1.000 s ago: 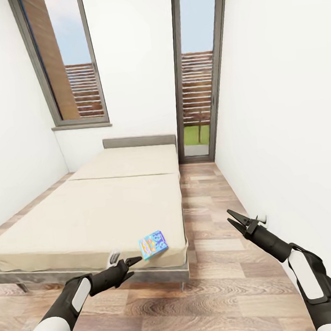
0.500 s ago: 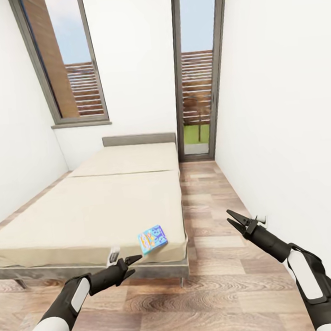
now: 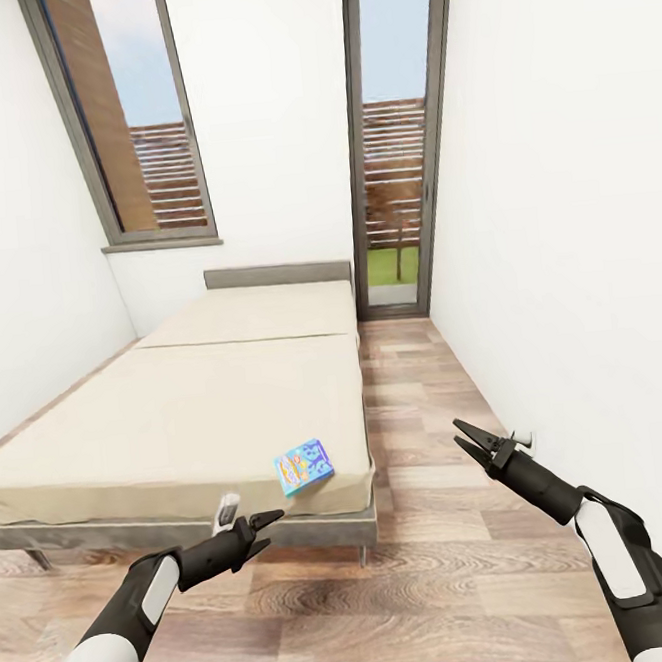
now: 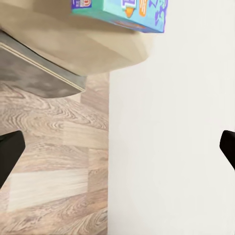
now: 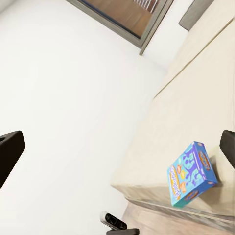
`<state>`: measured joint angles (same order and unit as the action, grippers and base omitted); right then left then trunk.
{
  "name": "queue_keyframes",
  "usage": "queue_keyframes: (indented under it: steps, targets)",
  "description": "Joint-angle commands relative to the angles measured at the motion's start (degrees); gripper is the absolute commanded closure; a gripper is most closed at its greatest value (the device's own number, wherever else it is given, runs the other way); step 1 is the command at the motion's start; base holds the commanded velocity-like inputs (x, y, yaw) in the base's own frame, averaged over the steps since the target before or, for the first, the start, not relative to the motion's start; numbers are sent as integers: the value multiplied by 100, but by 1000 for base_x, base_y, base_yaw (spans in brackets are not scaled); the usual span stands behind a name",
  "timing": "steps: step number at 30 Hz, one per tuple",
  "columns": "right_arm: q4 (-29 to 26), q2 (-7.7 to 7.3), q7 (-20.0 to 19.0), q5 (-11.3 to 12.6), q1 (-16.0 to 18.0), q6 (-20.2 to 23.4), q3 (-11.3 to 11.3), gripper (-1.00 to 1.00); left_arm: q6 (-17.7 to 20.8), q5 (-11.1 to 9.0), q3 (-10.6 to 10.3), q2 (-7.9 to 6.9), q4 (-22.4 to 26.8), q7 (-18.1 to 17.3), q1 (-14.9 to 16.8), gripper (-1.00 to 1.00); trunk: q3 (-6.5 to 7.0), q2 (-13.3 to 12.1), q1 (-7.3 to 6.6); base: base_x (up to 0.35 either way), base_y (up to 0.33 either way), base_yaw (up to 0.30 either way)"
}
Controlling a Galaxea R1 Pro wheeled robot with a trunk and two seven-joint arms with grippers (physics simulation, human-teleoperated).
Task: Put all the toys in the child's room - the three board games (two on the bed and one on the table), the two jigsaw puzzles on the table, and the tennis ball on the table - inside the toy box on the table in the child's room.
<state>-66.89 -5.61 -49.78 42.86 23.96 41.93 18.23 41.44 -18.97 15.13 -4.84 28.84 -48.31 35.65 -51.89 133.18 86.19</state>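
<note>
1 light-blue board game [image 3: 304,466] is seen lying flat near the foot corner of the bed [image 3: 179,425], within arm's reach of the edge. Left gripper [image 3: 256,528] and right gripper [image 3: 465,437] are held spread and empty, presumably readied for pickup.

A narrow white-walled room is lit by daylight from two tall grey-framed openings in the far wall: a window [image 3: 132,118] with a grey sill on the left, and a full-height glazed door [image 3: 400,144] on the right, showing blue sky, slatted timber fencing and a patch of green grass outside. A low bed [image 3: 209,422] with a plain cream-beige surface and grey headboard [image 3: 277,277] runs along the left side. Wood-plank floor [image 3: 441,552] in mixed brown tones fills the strip between it and the right-hand wall [image 3: 565,250].
</note>
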Motion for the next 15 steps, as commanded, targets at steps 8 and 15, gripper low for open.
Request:
queue_keyframes:
  steps: [8, 15]
  targets:
    - [1, -1, -6, 21, 4, 34, 5, -100, 38, -10, 22, 1, 2, -12, 4, -100, -150, 325, 175, 0, 0, 0]
    - [1, -3, -6, 21, 4, 34, 5, -100, 33, -10, 38, -1, 16, -18, 4, -100, -185, 405, 219, 0, 0, 0]
